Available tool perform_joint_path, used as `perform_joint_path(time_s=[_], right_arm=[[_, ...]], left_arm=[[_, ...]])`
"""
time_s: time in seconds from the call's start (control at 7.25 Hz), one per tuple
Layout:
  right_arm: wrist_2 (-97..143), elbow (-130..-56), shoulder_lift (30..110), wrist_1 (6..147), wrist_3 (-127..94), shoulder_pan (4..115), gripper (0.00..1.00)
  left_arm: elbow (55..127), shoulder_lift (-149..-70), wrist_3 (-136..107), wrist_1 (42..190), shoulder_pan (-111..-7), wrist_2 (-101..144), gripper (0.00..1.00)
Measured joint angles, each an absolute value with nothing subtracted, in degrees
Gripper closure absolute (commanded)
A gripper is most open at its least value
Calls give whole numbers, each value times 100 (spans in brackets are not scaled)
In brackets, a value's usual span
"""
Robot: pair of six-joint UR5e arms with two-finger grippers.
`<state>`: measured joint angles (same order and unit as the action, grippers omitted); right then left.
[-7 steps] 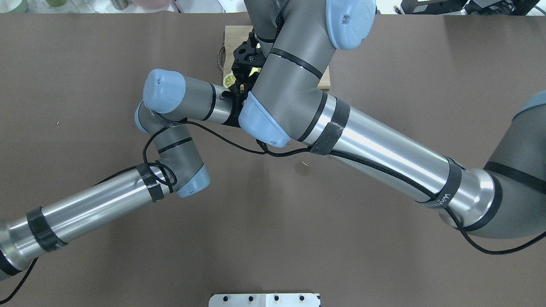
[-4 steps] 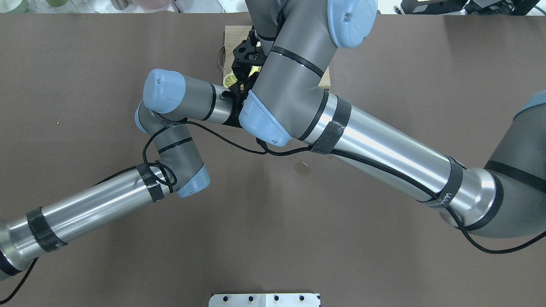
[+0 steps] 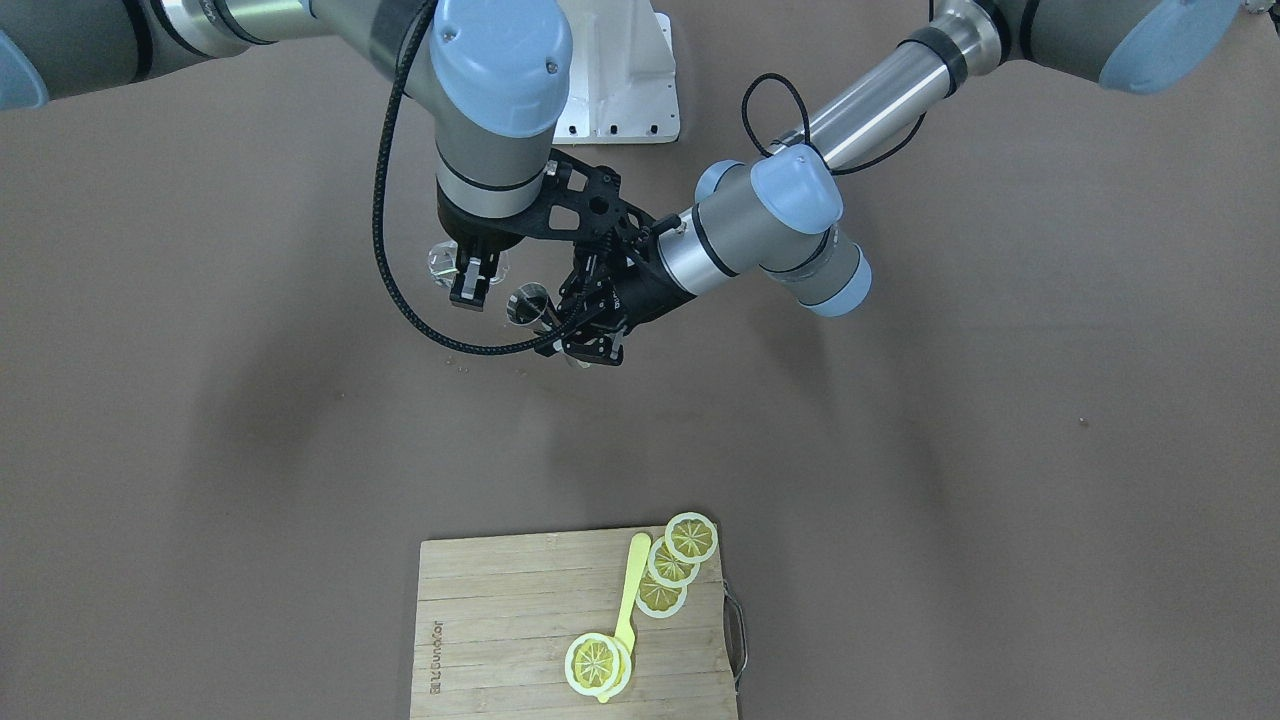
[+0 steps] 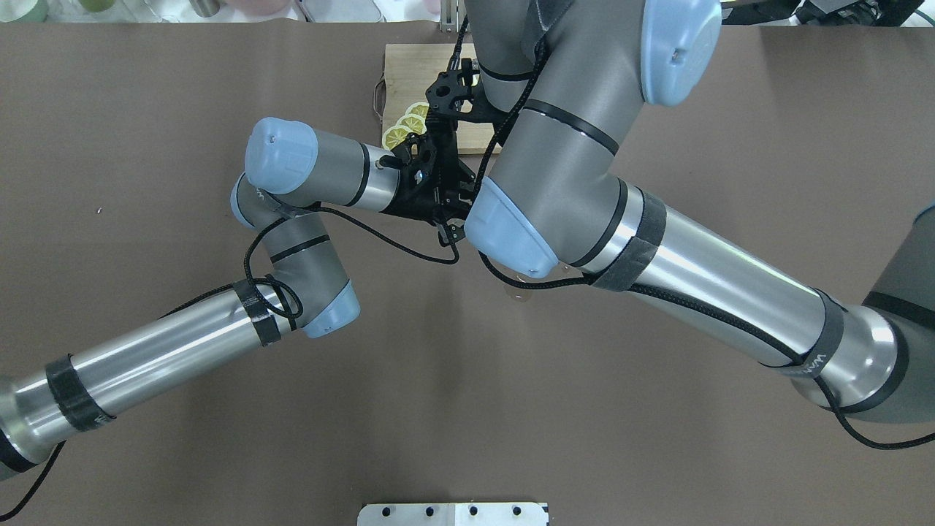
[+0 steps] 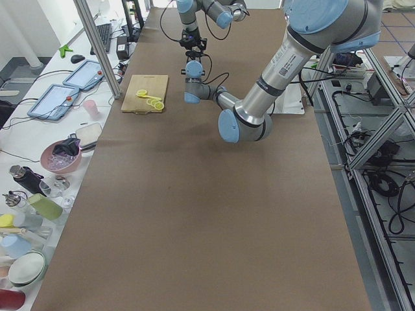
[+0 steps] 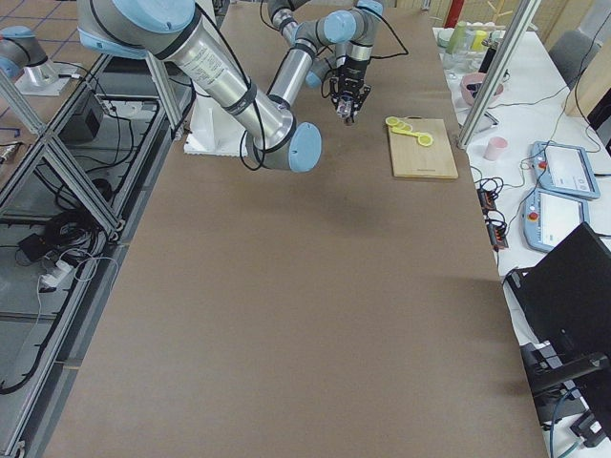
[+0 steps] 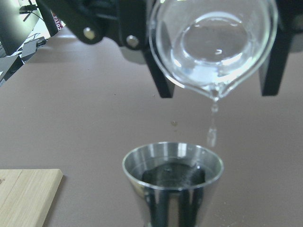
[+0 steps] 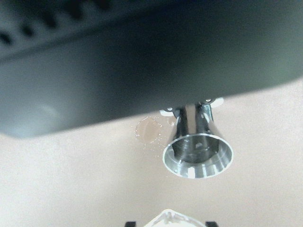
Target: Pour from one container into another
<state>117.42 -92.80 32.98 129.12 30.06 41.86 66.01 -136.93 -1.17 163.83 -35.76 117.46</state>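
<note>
Left wrist-mounted view: the glass beaker (image 7: pixel 213 42) is up at 12 o'clock, tipped spout-down, and water drops (image 7: pixel 212 136) are falling off the lip toward the metal cup (image 7: pixel 173 177) at 6 o'clock. The right gripper (image 3: pixel 472 285) has its black fingers (image 7: pixel 271 66) clamped on either side of the glass beaker. The left gripper (image 3: pixel 578 340) is closed on the metal cup. In the front-facing view, the cutting board (image 3: pixel 520 620) with lemon slices (image 3: pixel 690 537) sits well apart from both, at 6 o'clock.
</note>
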Motion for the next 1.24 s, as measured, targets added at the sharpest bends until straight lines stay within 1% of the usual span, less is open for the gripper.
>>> perform_joint_path(time_s=[0.14, 0.28, 0.69, 0.97, 1.24], right_arm=[[11762, -9373, 3395, 12722, 2999, 4233, 100], [11788, -9613, 3629, 12457, 2971, 4284, 100], [12128, -10414, 4496, 11694, 2913, 4565, 100], [12441, -10700, 5047, 11076, 2901, 4811, 100], [12796, -10893, 5733, 10247, 2897, 5059, 100]], left_arm=[[6603, -13691, -117, 16384, -3577, 11746, 100], [6612, -13682, -118, 16386, -3577, 11748, 100], [6677, -13653, -120, 16393, -3577, 11747, 100], [6786, -13581, -123, 16418, -3580, 11750, 100], [7059, -13357, -171, 16458, -3584, 11682, 100]])
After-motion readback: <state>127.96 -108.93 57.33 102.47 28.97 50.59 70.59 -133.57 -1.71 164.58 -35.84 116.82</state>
